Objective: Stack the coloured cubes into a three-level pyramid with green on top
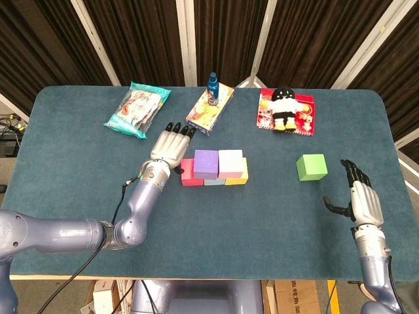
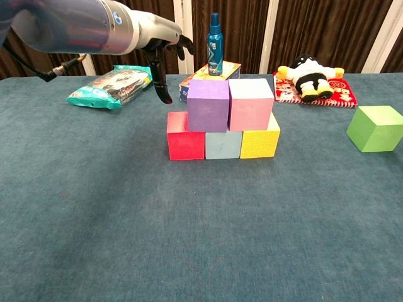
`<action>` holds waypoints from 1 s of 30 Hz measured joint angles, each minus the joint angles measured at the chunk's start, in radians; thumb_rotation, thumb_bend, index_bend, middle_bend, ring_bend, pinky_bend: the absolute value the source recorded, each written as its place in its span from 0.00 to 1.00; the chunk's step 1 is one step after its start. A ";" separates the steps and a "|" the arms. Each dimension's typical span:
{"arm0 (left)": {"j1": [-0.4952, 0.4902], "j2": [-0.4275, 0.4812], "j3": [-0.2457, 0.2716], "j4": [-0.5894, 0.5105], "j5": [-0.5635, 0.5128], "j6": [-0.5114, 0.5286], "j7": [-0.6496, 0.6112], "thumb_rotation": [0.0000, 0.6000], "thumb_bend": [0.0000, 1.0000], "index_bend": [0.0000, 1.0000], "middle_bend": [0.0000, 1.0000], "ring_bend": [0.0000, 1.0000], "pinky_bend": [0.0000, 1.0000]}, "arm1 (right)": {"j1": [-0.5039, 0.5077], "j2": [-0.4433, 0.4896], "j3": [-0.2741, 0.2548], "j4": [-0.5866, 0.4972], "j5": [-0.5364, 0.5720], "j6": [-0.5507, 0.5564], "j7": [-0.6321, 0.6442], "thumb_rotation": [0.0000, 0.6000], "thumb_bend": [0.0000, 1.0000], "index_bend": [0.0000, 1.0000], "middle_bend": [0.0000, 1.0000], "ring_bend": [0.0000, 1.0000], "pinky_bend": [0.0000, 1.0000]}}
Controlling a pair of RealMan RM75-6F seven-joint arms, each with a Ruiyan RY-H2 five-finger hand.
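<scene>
The green cube [image 1: 311, 167] sits alone on the tabletop [image 1: 78, 176], well right of the two-level stack [image 2: 221, 119]. It is judged light, rigid and matte, best pinched across opposite flat faces. The right robot hand [image 1: 359, 199] is spread and empty nearby; the left robot hand [image 1: 171, 145] is likewise empty.

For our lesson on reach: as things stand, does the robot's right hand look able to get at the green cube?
Probably yes. The right hand is open beside the green cube, with only bare table between them; the stacked cubes stand well clear on its other side.
</scene>
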 measured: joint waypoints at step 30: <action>-0.026 -0.088 -0.020 0.057 0.015 0.004 0.031 1.00 0.20 0.00 0.07 0.00 0.05 | 0.002 -0.001 -0.002 0.000 0.006 -0.003 0.001 1.00 0.34 0.00 0.00 0.00 0.00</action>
